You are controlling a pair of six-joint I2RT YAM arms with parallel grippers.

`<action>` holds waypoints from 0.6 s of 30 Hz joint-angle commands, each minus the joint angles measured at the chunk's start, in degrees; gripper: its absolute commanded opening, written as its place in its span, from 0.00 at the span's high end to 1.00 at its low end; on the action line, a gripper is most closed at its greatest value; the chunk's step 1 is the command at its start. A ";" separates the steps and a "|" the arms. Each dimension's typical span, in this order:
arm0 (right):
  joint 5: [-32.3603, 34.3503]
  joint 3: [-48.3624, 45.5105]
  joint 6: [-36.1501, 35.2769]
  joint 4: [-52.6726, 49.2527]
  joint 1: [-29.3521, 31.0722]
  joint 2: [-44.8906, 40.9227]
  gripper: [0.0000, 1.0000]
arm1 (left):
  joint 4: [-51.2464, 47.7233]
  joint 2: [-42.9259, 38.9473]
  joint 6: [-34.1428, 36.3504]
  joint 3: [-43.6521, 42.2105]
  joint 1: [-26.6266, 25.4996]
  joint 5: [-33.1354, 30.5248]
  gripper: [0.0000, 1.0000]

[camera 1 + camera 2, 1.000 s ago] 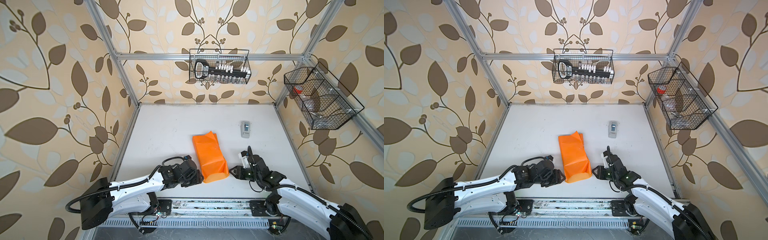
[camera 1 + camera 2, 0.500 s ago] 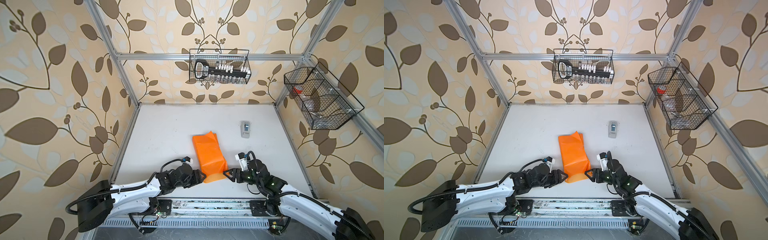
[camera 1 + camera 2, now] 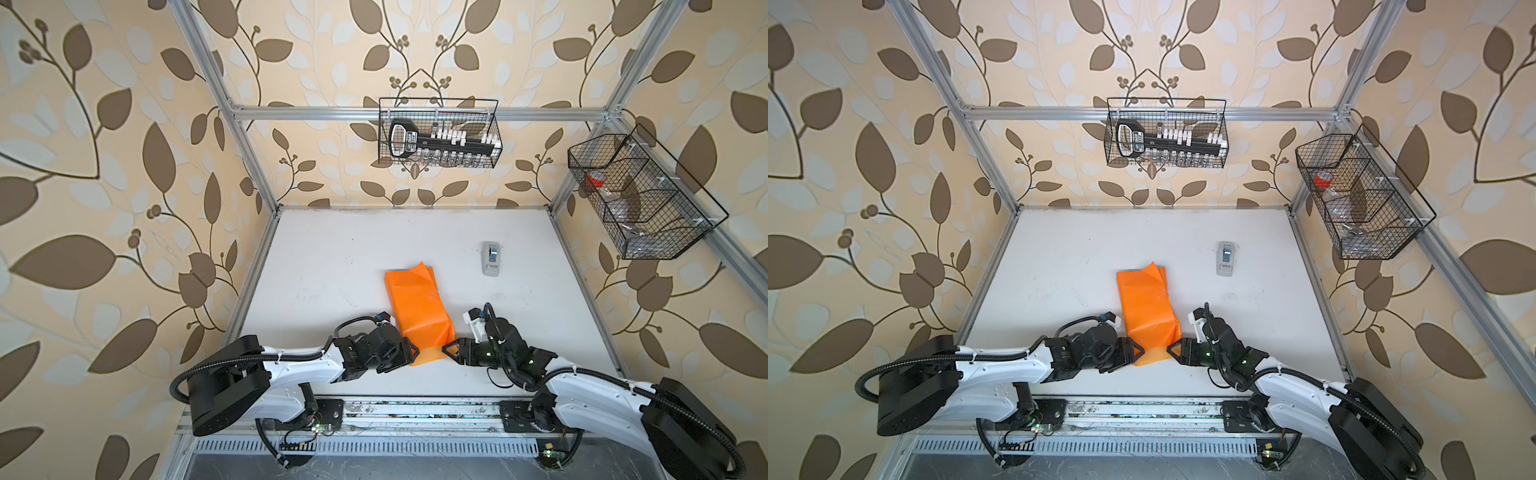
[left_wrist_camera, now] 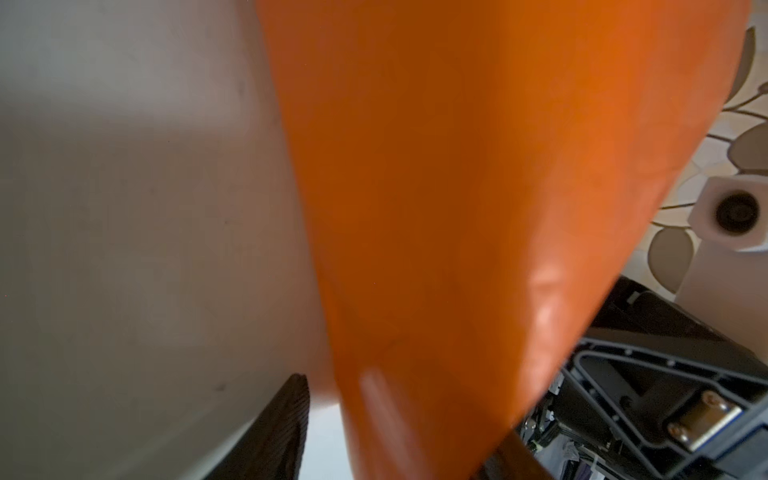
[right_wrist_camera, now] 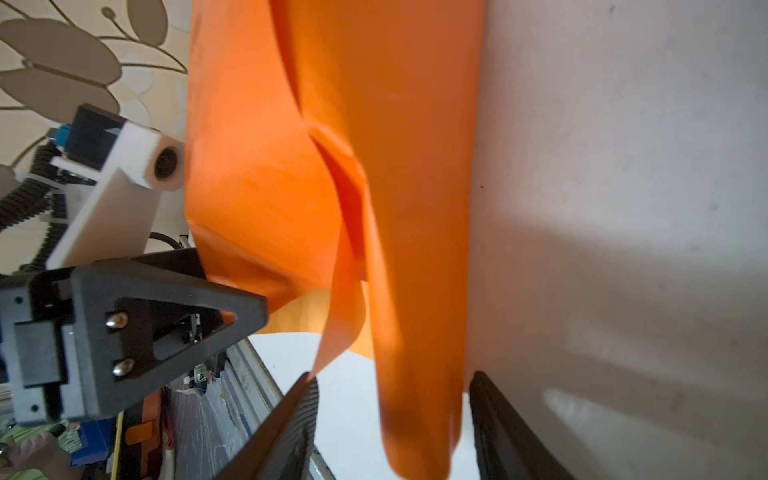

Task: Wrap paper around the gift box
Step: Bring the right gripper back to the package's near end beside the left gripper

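Note:
The orange paper point(image 3: 417, 303) point(image 3: 1146, 303) lies as a long folded bundle in the middle of the white table in both top views. The gift box is hidden under it. My left gripper point(image 3: 412, 353) point(image 3: 1138, 351) and right gripper point(image 3: 448, 348) point(image 3: 1172, 348) face each other across the bundle's near end, where a loose flap lies flat. In the left wrist view the paper point(image 4: 457, 208) runs between the parted jaws of the left gripper point(image 4: 399, 449), with a gap at one finger. In the right wrist view the paper point(image 5: 395, 166) hangs between the wide jaws of the right gripper point(image 5: 390, 428).
A small grey tape dispenser point(image 3: 491, 257) point(image 3: 1225, 257) stands behind and to the right of the bundle. A wire basket point(image 3: 438, 133) hangs on the back wall and another wire basket point(image 3: 640, 199) on the right wall. A metal rail point(image 3: 415, 409) runs along the table's front edge.
Both grippers have come closer to each other. The near flap now lies between their jaws.

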 commanded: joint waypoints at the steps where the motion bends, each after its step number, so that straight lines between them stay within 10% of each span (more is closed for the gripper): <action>1: 1.53 2.50 1.21 1.46 0.38 -0.59 0.41 | 3.10 0.30 -0.42 2.75 -0.23 -1.09 0.47; 18: 2.30 9.95 0.00 -1.93 0.70 8.65 0.54 | 2.87 4.29 -0.66 7.07 -0.17 -1.92 0.52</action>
